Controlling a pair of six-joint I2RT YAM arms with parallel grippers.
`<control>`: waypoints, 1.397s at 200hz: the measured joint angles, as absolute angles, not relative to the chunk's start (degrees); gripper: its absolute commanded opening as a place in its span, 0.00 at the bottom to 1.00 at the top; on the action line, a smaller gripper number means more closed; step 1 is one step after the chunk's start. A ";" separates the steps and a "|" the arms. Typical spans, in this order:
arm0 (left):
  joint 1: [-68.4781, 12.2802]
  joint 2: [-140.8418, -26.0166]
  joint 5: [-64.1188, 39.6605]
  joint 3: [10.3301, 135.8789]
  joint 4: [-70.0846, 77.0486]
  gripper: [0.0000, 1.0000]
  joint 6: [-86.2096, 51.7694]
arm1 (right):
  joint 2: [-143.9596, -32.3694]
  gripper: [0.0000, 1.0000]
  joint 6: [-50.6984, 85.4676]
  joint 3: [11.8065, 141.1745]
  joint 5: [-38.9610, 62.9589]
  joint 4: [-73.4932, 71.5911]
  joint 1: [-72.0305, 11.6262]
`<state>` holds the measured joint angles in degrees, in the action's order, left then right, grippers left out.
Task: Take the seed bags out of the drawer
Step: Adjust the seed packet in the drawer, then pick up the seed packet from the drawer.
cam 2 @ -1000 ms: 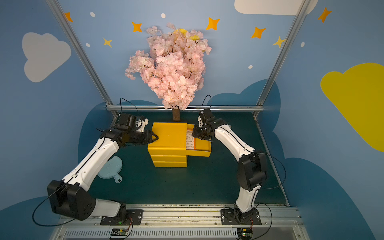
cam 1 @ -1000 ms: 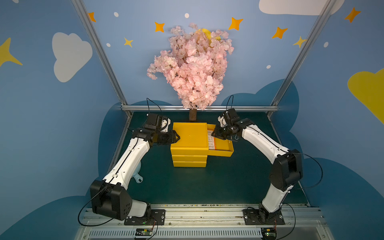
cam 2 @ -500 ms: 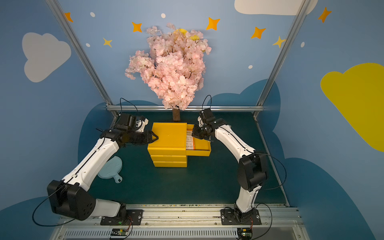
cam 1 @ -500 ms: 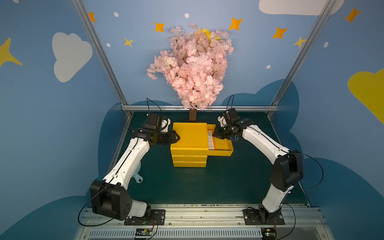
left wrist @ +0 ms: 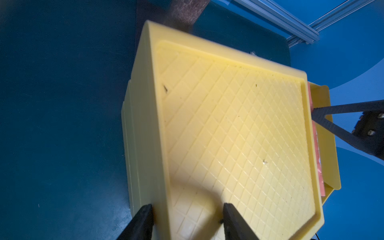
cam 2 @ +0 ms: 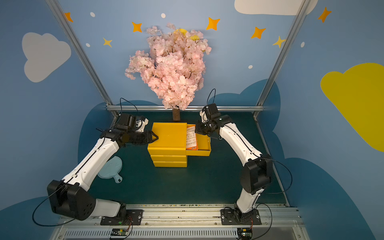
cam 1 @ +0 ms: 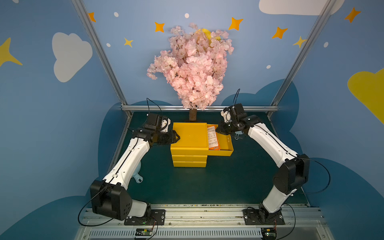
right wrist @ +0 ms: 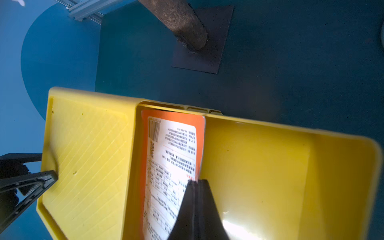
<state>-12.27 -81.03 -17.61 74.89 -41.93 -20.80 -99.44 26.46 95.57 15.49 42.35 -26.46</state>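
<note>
Yellow drawer unit (left wrist: 228, 124), diamond-grid top; seed bag (right wrist: 172, 149) orange border, white text panel.

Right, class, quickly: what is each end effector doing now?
Left end effector: closed, gripping the yellow drawer cabinet.
Right end effector: closed, pinching the seed bag.

Dark green tabletop (cam 1: 228, 182) with yellow drawer unit (cam 1: 190, 135), tree trunk (cam 1: 192, 116), pale blue paddle-shaped object.
</note>
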 measured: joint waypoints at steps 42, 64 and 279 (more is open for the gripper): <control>-12.27 -81.06 -17.61 74.89 -41.93 0.55 -20.80 | -99.22 0.00 23.49 98.35 14.52 44.95 -25.50; -12.27 -81.06 -17.61 74.89 -41.93 0.55 -20.80 | -98.26 0.00 22.57 98.45 14.06 45.47 -24.47; -12.27 -81.76 -17.82 75.66 -42.39 0.55 -20.80 | -96.38 0.36 17.02 97.67 6.74 48.90 -26.59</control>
